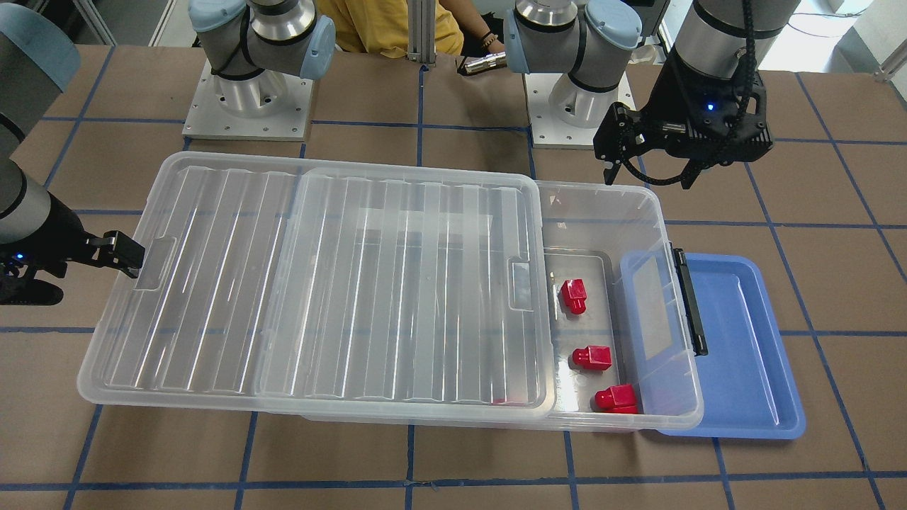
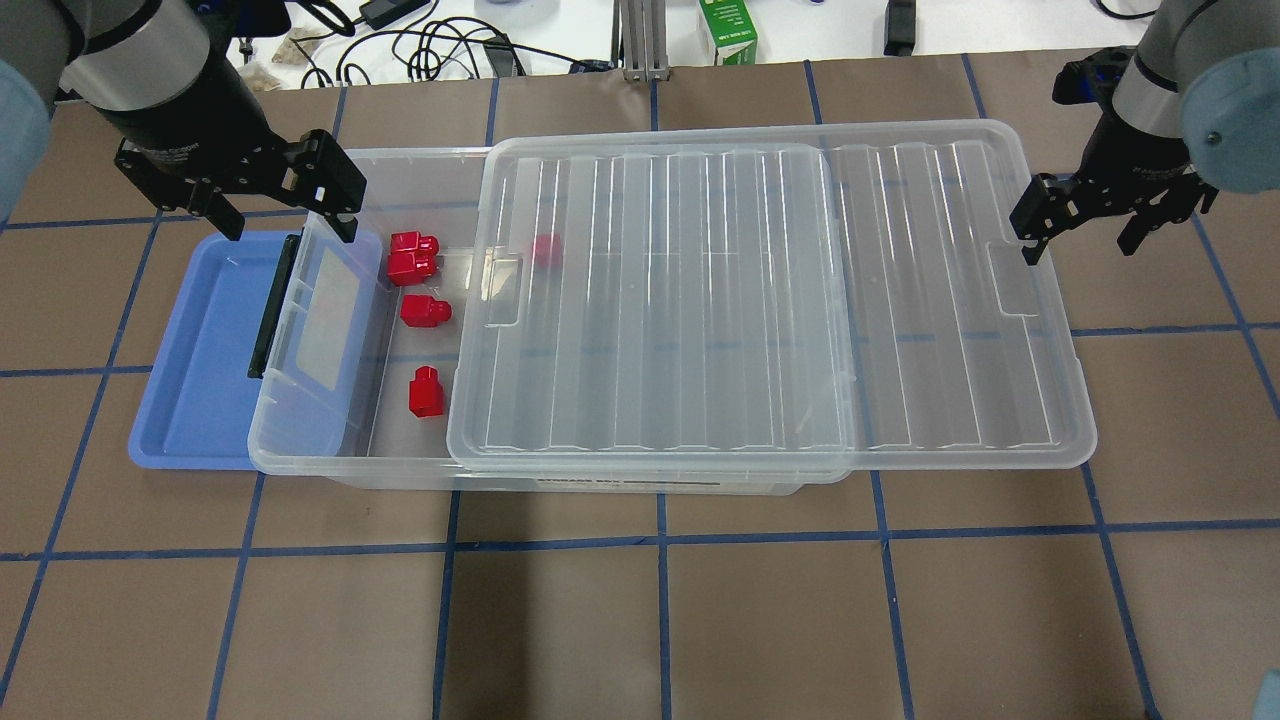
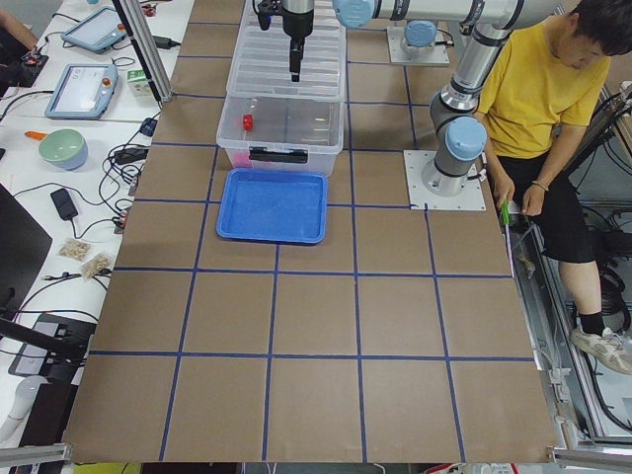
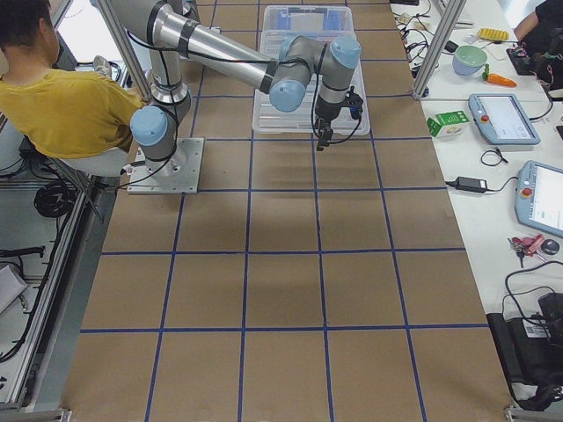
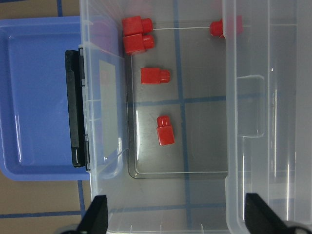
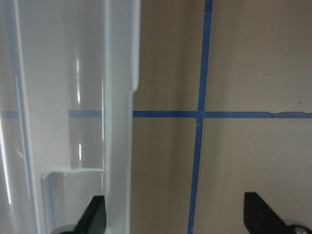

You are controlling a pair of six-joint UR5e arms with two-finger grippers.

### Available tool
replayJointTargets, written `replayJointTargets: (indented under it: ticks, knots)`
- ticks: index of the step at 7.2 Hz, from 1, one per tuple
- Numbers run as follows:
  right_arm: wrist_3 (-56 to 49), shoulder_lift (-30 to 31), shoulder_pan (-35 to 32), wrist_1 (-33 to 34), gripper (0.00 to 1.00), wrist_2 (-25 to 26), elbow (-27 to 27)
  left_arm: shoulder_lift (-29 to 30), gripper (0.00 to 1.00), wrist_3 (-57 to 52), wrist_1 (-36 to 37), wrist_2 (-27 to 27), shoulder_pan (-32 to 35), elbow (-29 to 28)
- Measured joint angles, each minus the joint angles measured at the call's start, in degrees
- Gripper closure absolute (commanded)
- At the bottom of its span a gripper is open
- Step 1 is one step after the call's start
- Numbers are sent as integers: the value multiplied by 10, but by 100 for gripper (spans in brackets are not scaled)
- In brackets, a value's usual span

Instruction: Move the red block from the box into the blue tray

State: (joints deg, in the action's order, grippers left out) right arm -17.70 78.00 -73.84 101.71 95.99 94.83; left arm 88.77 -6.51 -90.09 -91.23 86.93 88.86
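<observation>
The clear box [image 2: 300, 455] has its ribbed lid [image 2: 760, 300] slid toward my right, so its left end is uncovered. Four red blocks lie on the uncovered floor: two by the far wall [image 2: 413, 255], one in the middle [image 2: 426, 312], one nearer [image 2: 425, 392]; they also show in the left wrist view [image 5: 165, 130]. Another red shape [image 2: 546, 248] shows under the lid. The blue tray [image 2: 195, 390] lies empty at the box's latch end, partly under it. My left gripper [image 2: 288, 225] is open and empty above that end. My right gripper [image 2: 1080, 245] is open, with the lid's far end [image 6: 122, 146] between its fingers.
Both arm bases [image 1: 248, 106] stand behind the box. An operator in a yellow shirt [image 1: 397, 25] sits between them, with a metal cylinder [image 1: 482, 64] close by. Bare brown table [image 2: 650, 620] with blue tape lines lies in front of the box.
</observation>
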Motion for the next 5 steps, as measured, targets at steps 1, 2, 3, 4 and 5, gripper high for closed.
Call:
replayJointTargets:
  ticks: [1,2,3,4,5]
  knots:
    - [-3,0,0,1,0,2,0,0,0,0,0,0,0,1]
    - [-4,0,0,2,0,2,1,0,0,1,0,1,1,2]
    - [-4,0,0,3,0,1,1,0,0,1,0,2,1,4]
    - [-5,0,0,2,0,-2,-2,4,0,0,2,3,1,7]
    - [-6,2,-2,-3,0,-5,-13,12,0,-3,6,5,1,14]
